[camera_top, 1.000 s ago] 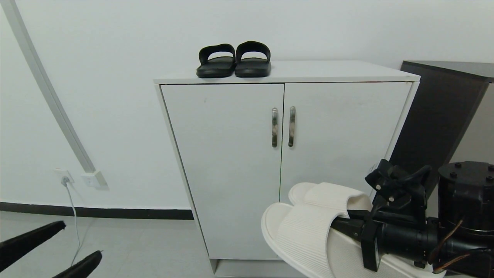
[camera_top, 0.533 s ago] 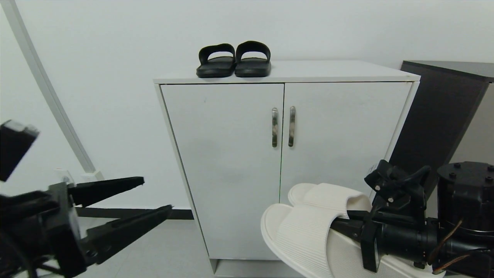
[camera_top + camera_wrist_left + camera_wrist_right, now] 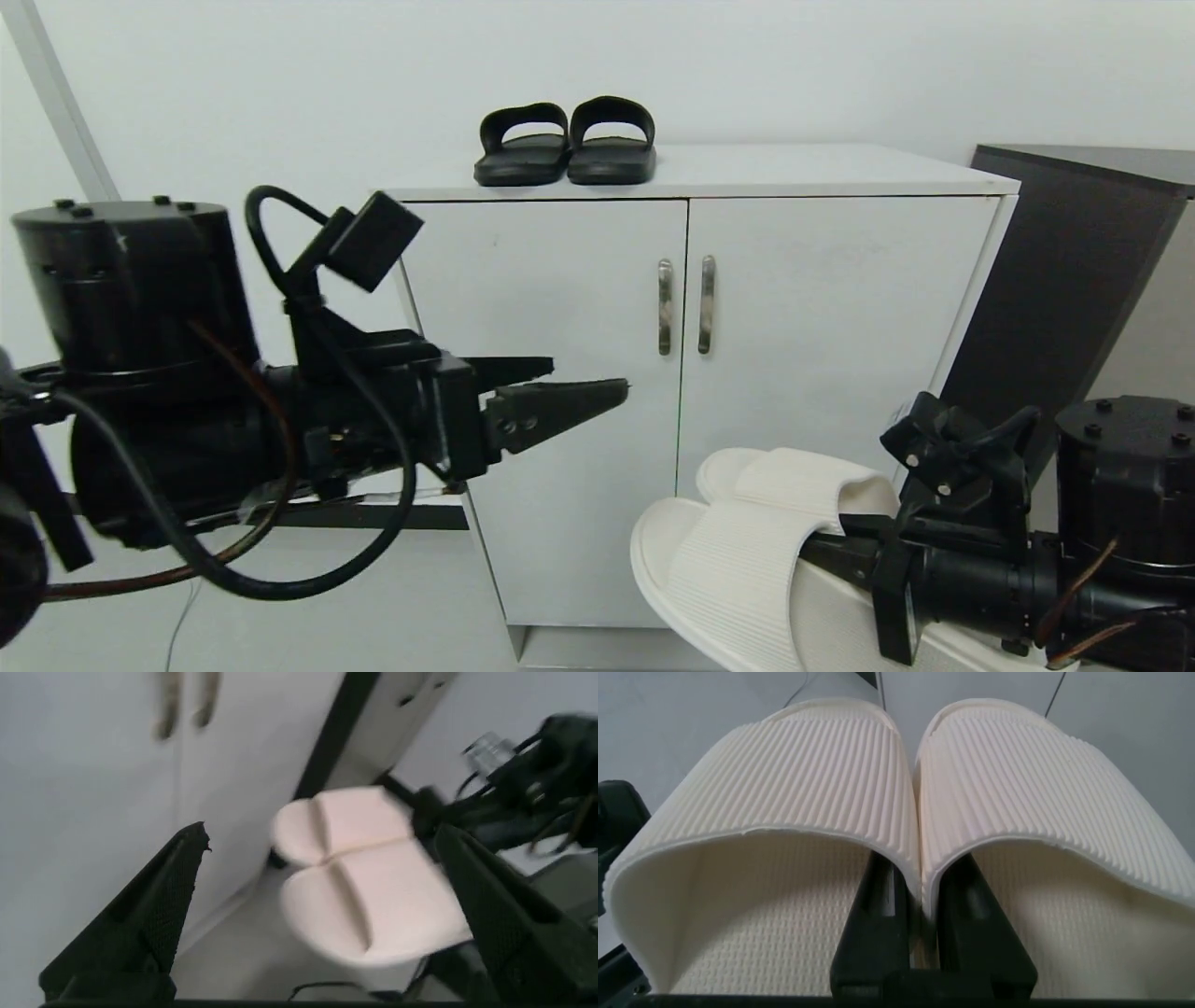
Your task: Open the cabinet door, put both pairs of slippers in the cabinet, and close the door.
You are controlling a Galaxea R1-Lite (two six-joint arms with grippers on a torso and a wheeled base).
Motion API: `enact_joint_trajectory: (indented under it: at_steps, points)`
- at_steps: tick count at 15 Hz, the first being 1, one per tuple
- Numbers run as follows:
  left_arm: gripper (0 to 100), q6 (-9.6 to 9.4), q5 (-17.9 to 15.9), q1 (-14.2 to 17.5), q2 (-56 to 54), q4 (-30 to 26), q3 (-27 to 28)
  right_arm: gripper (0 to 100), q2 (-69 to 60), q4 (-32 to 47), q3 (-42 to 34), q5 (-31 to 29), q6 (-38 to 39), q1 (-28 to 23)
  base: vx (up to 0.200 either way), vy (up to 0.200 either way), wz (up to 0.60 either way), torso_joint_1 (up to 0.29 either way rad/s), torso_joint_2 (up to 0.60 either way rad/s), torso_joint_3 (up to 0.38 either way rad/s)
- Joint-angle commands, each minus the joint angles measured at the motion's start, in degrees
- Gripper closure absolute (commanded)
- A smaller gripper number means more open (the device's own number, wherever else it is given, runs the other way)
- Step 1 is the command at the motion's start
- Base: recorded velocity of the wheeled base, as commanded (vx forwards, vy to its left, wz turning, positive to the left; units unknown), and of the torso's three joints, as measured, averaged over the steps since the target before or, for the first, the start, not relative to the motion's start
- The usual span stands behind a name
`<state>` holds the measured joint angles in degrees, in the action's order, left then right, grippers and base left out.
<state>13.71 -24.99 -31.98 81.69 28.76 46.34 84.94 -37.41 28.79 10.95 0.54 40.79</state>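
The white cabinet [image 3: 560, 448] has both doors closed, with two metal handles [image 3: 664, 306] side by side at the middle. A pair of black slippers [image 3: 565, 145] stands on its top at the left. My left gripper [image 3: 588, 373] is open in front of the left door, a little left of and below the handles. In the left wrist view the left gripper [image 3: 322, 835] frames the white slippers [image 3: 364, 877]. Low in front of the right door, my right gripper [image 3: 822, 546] is shut on the pair of white slippers [image 3: 747, 541]. Its fingers [image 3: 878, 915] pinch the slippers' adjoining straps.
A dark cabinet [image 3: 1074, 280] stands directly right of the white one. A white wall is behind, with a slanted conduit [image 3: 56, 93] at the far left and a black baseboard [image 3: 373, 516]. Grey floor lies in front.
My left arm has risen from the lower left and swung right, up in front of the left door, its gripper open. The right arm and the white slippers have stayed put.
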Motion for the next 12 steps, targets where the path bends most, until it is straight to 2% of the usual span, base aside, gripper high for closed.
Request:
enact_joint_trajectory:
  at_steps: [1, 2, 5, 9, 11, 12]
  points:
    - [0, 4.74, -0.2, -4.2, 8.9, 5.6, 4.7, 100, 0.3, 0.0, -0.1, 0.0, 0.0, 0.0, 0.000, 0.000, 0.00, 0.000, 0.00, 0.000]
    - [0, 6.59, -0.3, -4.3, 11.8, 8.3, 6.9, 100, 0.5, 0.0, -0.1, 0.0, 0.0, 0.0, 0.000, 0.000, 0.00, 0.000, 0.00, 0.000]
    - [0, 8.87, -0.4, -4.3, 18.6, 9.4, 14.7, 100, 0.7, 0.0, -0.1, 0.0, 0.0, -0.1, 0.000, 0.000, 0.00, 0.000, 0.00, 0.000]
    - [0, 9.58, -0.1, -4.1, 26.2, 9.1, 24.0, 100, 0.7, 0.0, -0.5, 0.1, -0.1, -0.1, 0.000, 0.000, 0.00, 0.000, 0.00, 0.000]
    - [0, 10.19, 0.2, -4.1, 27.4, 6.0, 27.3, 100, 0.7, 0.0, -0.5, 0.1, -0.1, -0.2, 0.000, 0.000, 0.00, 0.000, 0.00, 0.000]
    - [0, 10.19, 0.3, -4.1, 27.9, 2.5, 29.7, 100, 0.7, 0.0, -0.5, 0.1, -0.1, -0.2, 0.000, 0.000, 0.00, 0.000, 0.00, 0.000]
